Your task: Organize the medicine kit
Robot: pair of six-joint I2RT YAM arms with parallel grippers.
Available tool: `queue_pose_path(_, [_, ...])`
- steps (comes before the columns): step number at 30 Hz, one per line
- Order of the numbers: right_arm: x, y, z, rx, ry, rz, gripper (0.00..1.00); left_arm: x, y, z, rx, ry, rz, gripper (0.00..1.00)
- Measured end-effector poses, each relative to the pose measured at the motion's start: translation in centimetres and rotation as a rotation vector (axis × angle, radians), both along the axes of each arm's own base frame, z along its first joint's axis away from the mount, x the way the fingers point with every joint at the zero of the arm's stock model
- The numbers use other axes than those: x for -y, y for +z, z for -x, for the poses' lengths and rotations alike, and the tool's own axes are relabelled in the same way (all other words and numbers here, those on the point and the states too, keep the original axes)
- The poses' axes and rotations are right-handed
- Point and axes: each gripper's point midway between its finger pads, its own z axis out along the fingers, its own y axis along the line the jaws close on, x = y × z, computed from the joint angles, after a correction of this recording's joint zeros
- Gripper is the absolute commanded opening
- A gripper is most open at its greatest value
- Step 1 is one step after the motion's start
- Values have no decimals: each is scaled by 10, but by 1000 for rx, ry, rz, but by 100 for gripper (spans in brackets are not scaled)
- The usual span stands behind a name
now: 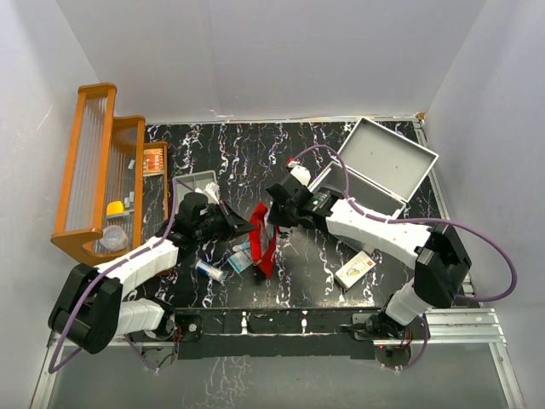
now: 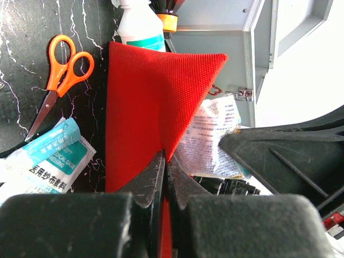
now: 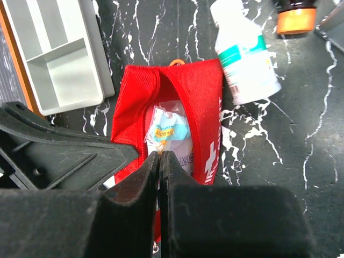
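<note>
The medicine kit, a light-grey metal case, stands open at the back right; part of it shows in the left wrist view. A red first-aid pouch is held up at the table's middle. My left gripper is shut on its red fabric. My right gripper is shut on a clear plastic packet that sits in the pouch's open mouth. The packet also shows behind the pouch in the left wrist view.
A white bottle and a brown bottle with an orange cap lie near the case. A small grey tray and a wooden rack are at the left. Orange scissors, a gauze packet, a vial and a box lie around.
</note>
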Motion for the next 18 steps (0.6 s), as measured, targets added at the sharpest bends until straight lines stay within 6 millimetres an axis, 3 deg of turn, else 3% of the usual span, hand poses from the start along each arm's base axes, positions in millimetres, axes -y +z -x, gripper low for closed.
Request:
queue_pose_path(4, [-14, -10, 7, -19, 70, -58, 0, 0, 0, 0, -2, 0, 0, 0])
queue_pose_path(9, [-17, -25, 17, -54, 109, -79, 0, 0, -1, 0, -2, 0, 0, 0])
queue_pose_path(18, [-17, -20, -1, 41, 83, -70, 0, 2, 0, -2, 0, 2, 8, 0])
